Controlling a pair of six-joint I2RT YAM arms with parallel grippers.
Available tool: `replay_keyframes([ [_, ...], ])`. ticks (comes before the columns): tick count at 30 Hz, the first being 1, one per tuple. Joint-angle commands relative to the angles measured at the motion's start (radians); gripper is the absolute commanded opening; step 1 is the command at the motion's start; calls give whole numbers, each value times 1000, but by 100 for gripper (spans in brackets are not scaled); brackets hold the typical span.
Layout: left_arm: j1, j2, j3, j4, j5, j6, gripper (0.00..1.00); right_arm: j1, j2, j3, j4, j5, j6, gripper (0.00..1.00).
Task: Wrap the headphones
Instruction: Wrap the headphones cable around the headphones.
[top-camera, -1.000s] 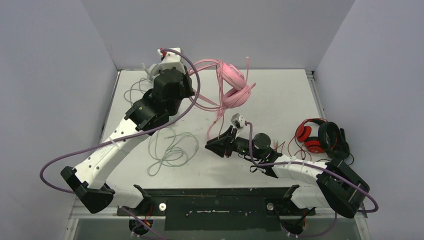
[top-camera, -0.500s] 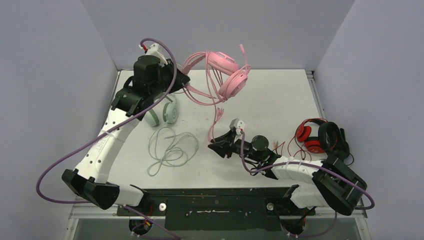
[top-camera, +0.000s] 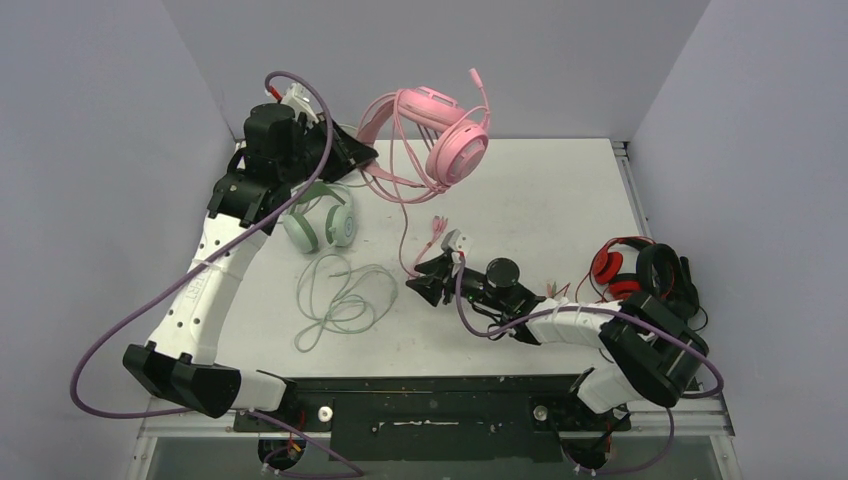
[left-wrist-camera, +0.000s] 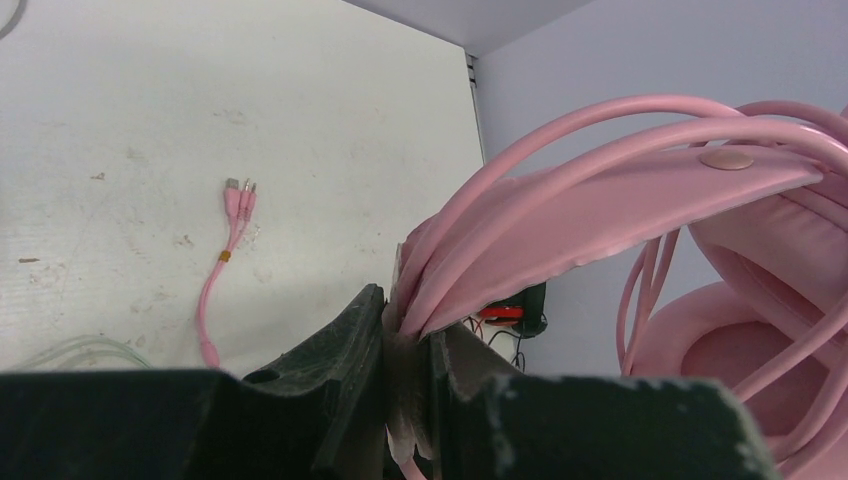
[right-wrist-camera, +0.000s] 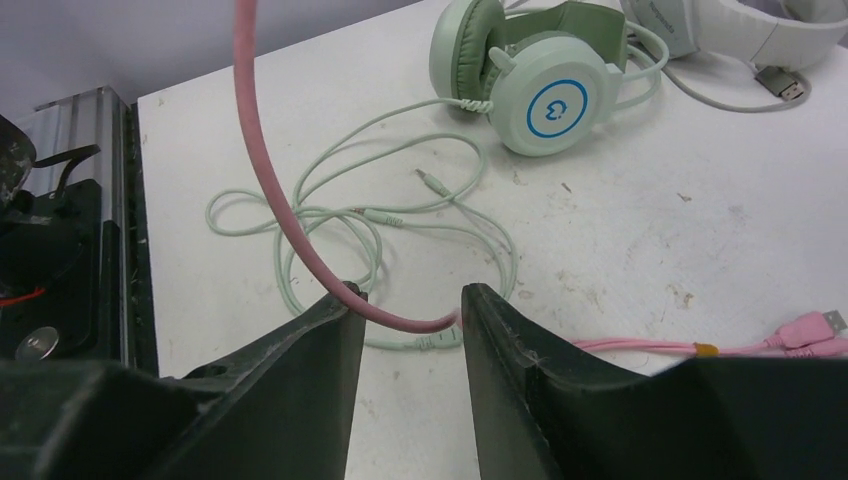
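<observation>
Hanging above the far middle part of the table (top-camera: 560, 190), the pink headset (top-camera: 440, 130) is off the surface, held by its headband. The left tool (left-wrist-camera: 405, 345) is clenched on that band: in the left wrist view both dark fingers press against the pink strip where it enters between them, and the ear cups hang to the right of the grip. Loops of the pink cable (top-camera: 402, 190) droop from the headset toward the table. Its plug ends (left-wrist-camera: 238, 195) lie flat on the white surface.

The right tool (right-wrist-camera: 405, 320) sits low near the middle of the table with its jaws partly apart. The pink cable curves down from above and passes through the gap between them. It lies against the inner face of the right-hand finger, and the gap is wider than the cable, so it is not pinched.

The mint green headset (top-camera: 322, 222) rests on the table just below the left arm, its thin mint cable (top-camera: 335, 295) spread in loose loops nearer the bases. The white headset (right-wrist-camera: 740, 25) lies just beyond it. Red and black headphones (top-camera: 645, 275) lie at the right edge.
</observation>
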Motion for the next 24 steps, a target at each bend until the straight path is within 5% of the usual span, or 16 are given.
replay_keyframes([
  [1, 14, -57, 35, 119, 75, -60, 0, -6, 47, 79, 45, -17, -66, 41],
  [8, 19, -56, 71, 55, 33, -15, 0, -7, 94, 131, 37, -27, -81, 21],
  [12, 19, -62, 76, 21, -20, 21, 0, -8, 85, 129, 45, -35, -64, 0],
  [20, 22, -65, 91, -66, -238, 105, 0, -107, -52, -80, 163, -26, 89, 0],
  [24, 25, -57, 76, -59, -347, 148, 0, -83, -179, -151, 19, -1, 79, 0],
])
